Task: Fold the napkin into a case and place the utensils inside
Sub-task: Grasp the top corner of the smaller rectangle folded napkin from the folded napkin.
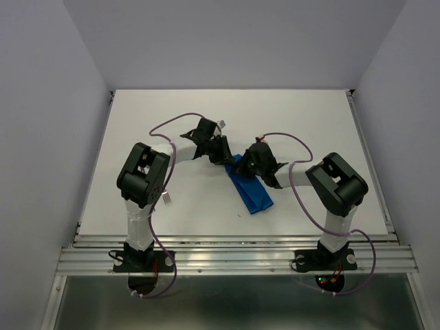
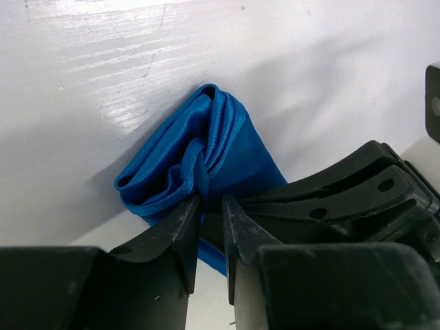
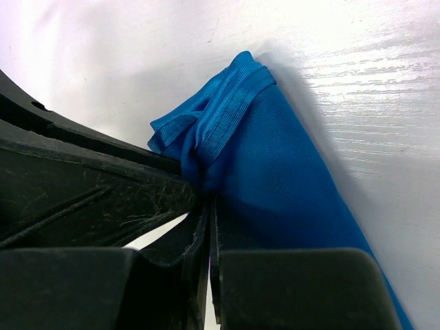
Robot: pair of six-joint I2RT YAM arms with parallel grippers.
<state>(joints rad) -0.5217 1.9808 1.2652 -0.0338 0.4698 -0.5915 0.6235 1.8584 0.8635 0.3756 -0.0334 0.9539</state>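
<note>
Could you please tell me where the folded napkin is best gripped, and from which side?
Probably at the far end of the napkin, where the hemmed layers bunch up and stand proud of the table. Come from the far left, in line with the strip, jaws across the hems so every layer is caught; the rest lies flat, without a raised edge.

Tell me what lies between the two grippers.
Only the bunched far end of the napkin, seen in the top view; left gripper and right gripper both meet it.
</note>
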